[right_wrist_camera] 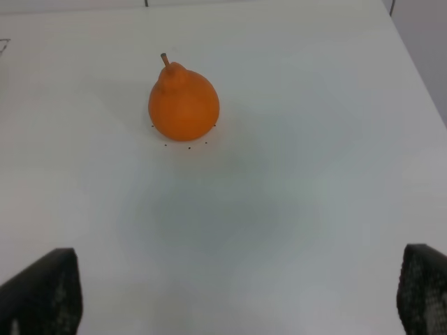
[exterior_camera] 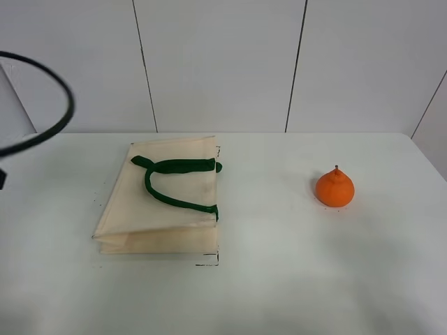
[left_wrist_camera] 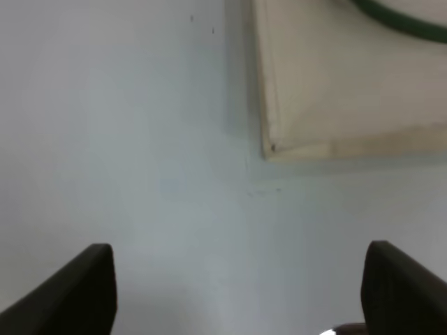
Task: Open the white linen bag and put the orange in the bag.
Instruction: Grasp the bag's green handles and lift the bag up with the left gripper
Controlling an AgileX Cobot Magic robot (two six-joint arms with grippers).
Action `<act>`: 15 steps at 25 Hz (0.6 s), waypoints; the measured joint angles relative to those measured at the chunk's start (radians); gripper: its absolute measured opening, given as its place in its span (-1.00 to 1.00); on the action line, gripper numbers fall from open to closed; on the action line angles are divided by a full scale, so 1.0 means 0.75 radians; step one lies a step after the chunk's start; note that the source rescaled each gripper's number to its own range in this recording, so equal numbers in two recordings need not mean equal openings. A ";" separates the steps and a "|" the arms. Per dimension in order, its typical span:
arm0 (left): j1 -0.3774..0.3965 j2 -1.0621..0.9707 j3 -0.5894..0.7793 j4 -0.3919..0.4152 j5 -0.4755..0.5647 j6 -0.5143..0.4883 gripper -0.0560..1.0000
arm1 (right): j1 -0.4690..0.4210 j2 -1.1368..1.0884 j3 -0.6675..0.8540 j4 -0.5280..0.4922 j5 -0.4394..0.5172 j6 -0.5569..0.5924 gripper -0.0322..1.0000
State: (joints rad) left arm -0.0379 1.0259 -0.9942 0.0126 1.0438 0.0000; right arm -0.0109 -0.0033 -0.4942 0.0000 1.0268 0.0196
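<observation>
Cream bag (left_wrist_camera: 335, 77) corner on bench (left_wrist_camera: 140, 139) ahead of left jaws, spread wide and empty, orange (right_wrist_camera: 184, 105) ahead of right jaws, likewise spread

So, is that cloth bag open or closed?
Closed: the white linen bag lies flat on the table, green handles resting on top.

One bag (exterior_camera: 167, 209), one orange (exterior_camera: 334, 188)

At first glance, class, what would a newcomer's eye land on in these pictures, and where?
The bright orange stands out most, sitting alone on the right of the white table. Next comes the white linen bag, lying flat on the left, its dark green handles draped over it.
</observation>
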 joint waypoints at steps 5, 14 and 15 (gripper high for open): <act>0.000 0.568 -0.314 -0.001 -0.014 -0.039 1.00 | 0.000 0.000 0.000 0.000 0.000 0.000 1.00; -0.101 1.276 -0.853 0.002 -0.010 -0.257 1.00 | 0.000 0.000 0.000 0.000 0.000 0.000 1.00; -0.133 1.323 -0.896 0.002 -0.012 -0.284 1.00 | 0.000 0.000 0.000 0.000 0.000 0.000 1.00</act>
State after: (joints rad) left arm -0.1379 2.0182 -1.6659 0.0143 1.0346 -0.2133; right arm -0.0109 -0.0033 -0.4942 0.0000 1.0268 0.0196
